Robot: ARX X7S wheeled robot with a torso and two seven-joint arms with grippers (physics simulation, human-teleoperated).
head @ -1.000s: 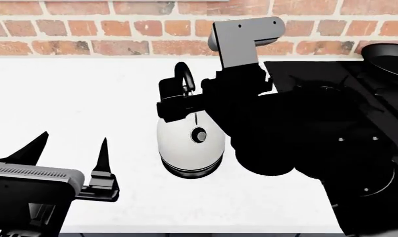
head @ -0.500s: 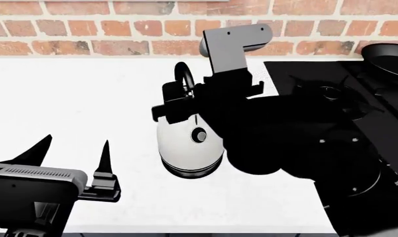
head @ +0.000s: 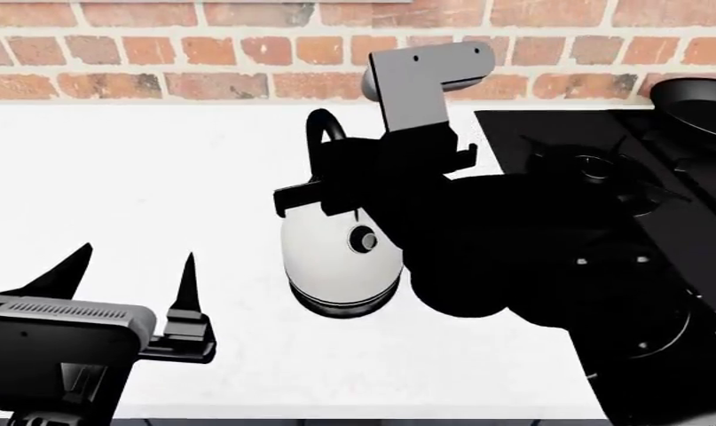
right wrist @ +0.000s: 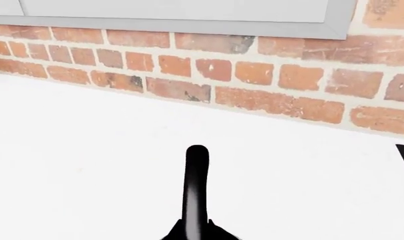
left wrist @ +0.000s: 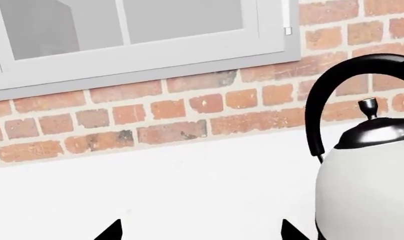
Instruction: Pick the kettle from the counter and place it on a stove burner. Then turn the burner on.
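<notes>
Two tools, one kettle on the white surface

Left tool hangs spread wide over bare surface, holding nothing. Midway, the kettle sits on that surface, the right tool closed around its black handle. Rightward lies the black cooktop, a frying pan at its far corner.

Kettle on counter, brick wall behind

No readable text or labels
</notes>
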